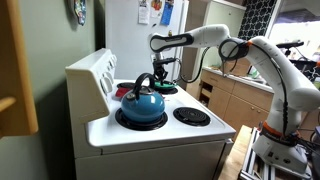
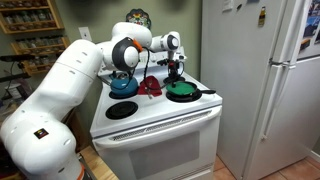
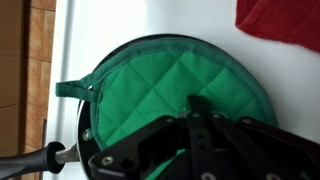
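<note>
Claw [image 3: 198, 105]: pressed together, tips down on the quilted surface of the green pot holder [image 3: 170, 90]; pinch of fabric not discernible.

Green pot holder: directly beneath the claw, spread over a black pan [image 3: 84, 127] on a front burner of the stove [image 1: 150, 135]; hanging loop off to one side of the claw in the wrist view. Same placing in both exterior views [image 2: 182, 89].

Pan handle [image 3: 30, 160]: projecting past the pot holder's edge, away from the claw.

Red cloth [image 2: 150, 87]: just beside the pan, near the claw.

Teal kettle [image 1: 142, 103]: on a neighbouring burner, apart from the claw.
</note>
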Controlling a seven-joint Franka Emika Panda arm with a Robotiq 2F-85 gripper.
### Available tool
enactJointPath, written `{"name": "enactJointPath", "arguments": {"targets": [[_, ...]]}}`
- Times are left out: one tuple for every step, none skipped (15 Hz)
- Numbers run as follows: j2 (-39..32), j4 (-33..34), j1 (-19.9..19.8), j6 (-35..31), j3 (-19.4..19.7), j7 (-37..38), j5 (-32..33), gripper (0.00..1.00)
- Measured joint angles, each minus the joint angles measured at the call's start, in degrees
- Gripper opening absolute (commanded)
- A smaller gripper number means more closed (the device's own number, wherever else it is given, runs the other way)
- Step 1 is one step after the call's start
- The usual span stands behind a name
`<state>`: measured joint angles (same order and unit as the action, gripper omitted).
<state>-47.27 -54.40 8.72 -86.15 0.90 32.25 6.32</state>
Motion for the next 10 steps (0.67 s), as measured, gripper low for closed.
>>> {"name": "enactJointPath", "arguments": {"targets": [[-0.2, 0.0, -0.2, -0.5, 0.0, 0.5, 0.0, 0.0], [-0.3, 0.0, -0.3, -1.0, 0.1, 0.9, 0.0, 0.0], [-0.5, 0.0, -0.4, -1.4, 0.2, 1.5, 0.0, 0.0], [-0.6, 0.0, -0.6, -1.8, 0.3, 2.0, 0.0, 0.0], [-0.7, 0.0, -0.7, -2.2, 0.3, 2.5, 0.0, 0.0], [-0.8, 0.0, -0.8, -2.5, 0.3, 3.0, 0.0, 0.0], [-0.9, 0.0, -0.9, -2.8, 0.3, 3.5, 0.0, 0.0], [-1.0, 0.0, -0.9, -3.2, 0.4, 4.1, 0.0, 0.0], [-1.1, 0.0, -1.0, -3.7, 0.4, 4.7, 0.0, 0.0], [-1.2, 0.0, -1.0, -4.1, 0.5, 5.3, 0.0, 0.0]]}}
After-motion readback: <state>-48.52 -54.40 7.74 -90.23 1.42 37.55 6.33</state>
